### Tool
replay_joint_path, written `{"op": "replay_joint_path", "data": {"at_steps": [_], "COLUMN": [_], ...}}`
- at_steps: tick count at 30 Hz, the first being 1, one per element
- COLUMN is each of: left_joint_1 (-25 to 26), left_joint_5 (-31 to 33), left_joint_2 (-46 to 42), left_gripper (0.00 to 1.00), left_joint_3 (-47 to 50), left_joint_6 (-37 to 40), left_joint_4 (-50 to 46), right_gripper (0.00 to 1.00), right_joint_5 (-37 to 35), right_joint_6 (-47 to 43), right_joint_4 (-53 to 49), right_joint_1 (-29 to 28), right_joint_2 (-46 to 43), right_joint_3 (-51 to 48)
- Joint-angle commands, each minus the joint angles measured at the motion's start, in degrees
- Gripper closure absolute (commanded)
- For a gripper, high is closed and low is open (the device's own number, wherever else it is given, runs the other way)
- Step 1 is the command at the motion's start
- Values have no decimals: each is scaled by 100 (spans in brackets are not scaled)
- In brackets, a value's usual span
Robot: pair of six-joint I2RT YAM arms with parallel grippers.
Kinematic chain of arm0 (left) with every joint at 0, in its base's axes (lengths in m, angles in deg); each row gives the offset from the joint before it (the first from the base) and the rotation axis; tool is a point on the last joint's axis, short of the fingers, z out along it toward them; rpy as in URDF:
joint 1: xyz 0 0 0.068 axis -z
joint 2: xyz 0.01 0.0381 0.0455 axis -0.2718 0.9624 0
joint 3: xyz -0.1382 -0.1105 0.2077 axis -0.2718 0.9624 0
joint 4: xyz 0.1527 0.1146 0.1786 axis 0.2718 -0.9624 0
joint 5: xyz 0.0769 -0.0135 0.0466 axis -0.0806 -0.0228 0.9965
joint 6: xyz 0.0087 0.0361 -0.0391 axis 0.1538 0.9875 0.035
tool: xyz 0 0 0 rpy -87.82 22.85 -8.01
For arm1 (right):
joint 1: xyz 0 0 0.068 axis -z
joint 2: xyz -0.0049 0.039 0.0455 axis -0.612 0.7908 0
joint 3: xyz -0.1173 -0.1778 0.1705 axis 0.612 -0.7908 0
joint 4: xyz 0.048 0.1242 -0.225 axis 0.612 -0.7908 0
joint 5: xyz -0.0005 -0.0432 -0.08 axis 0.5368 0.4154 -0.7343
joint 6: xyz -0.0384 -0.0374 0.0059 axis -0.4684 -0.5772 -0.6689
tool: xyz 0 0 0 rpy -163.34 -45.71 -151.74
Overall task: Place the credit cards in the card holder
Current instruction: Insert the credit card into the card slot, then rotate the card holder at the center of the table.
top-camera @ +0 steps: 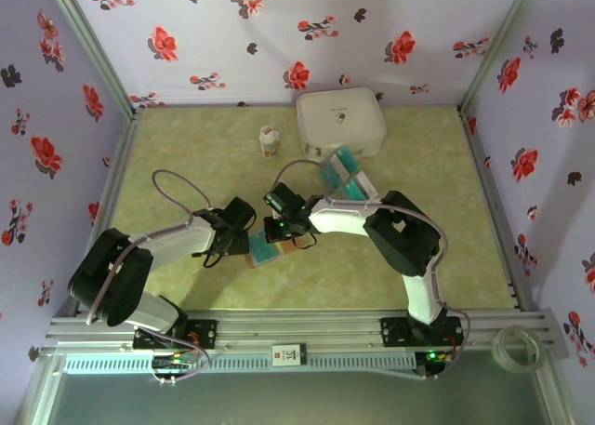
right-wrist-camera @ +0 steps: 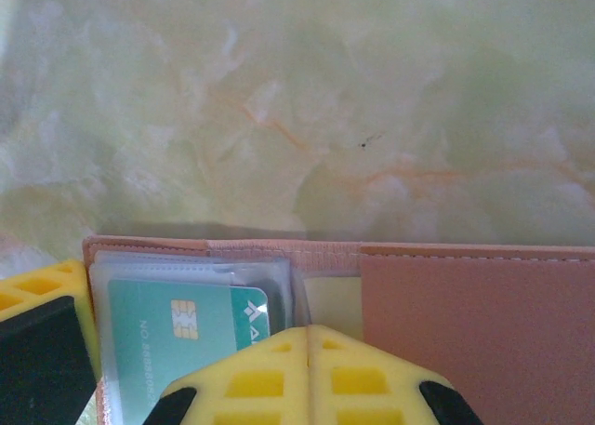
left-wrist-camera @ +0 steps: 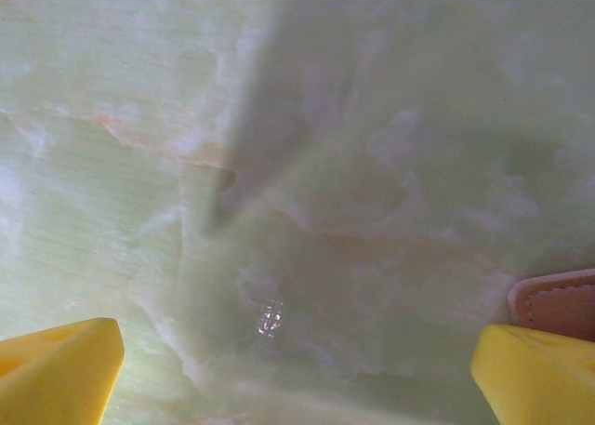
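The card holder (right-wrist-camera: 474,323) lies open on the table, its brown flap to the right and its clear pockets to the left. A teal credit card (right-wrist-camera: 186,323) with a chip sits in the top pocket. My right gripper (right-wrist-camera: 311,337) is shut, its yellow tips together over the holder's middle fold. My left gripper (left-wrist-camera: 297,369) is open just above bare table, with a brown corner of the holder (left-wrist-camera: 558,299) beside its right finger. From above, the card holder (top-camera: 265,253) sits between the left gripper (top-camera: 237,234) and the right gripper (top-camera: 282,232). Loose credit cards (top-camera: 342,172) lie behind them.
A big white rounded case (top-camera: 340,123) stands at the back, and a small white bottle (top-camera: 269,143) to its left. Floral walls close in the green table (top-camera: 186,165) on three sides. A roll of tape (top-camera: 519,346) rests on the front rail.
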Motion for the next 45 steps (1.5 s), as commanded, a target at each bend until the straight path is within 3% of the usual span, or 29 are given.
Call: {"op": "replay_joint_path", "data": {"at_steps": [1, 13, 21, 32, 40, 45], "left_joint_1": [-32, -32, -32, -41, -58, -60], "left_joint_5": [-73, -81, -93, -52, 19, 19], "left_joint_2": [347, 373, 296, -96, -242, -242], "left_gripper": [0, 0, 0, 0, 0, 0], "left_joint_3": [117, 75, 55, -65, -124, -144], "left_joint_6": [38, 49, 88, 190, 254, 276], "left_joint_4": [239, 250, 184, -90, -231, -249], "right_gripper": [100, 99, 74, 55, 55, 70], "right_joint_5": [207, 57, -209, -694, -582, -580], "right_joint_6": [108, -4, -141, -313, -361, -365], "right_joint_4": [59, -105, -329, -589, -557, -491], "right_joint_1": [-202, -251, 102, 765, 818, 819], "right_joint_2": [121, -160, -950, -1721, -1466, -1417], "right_joint_3": [104, 96, -244, -1009, -1063, -1155]}}
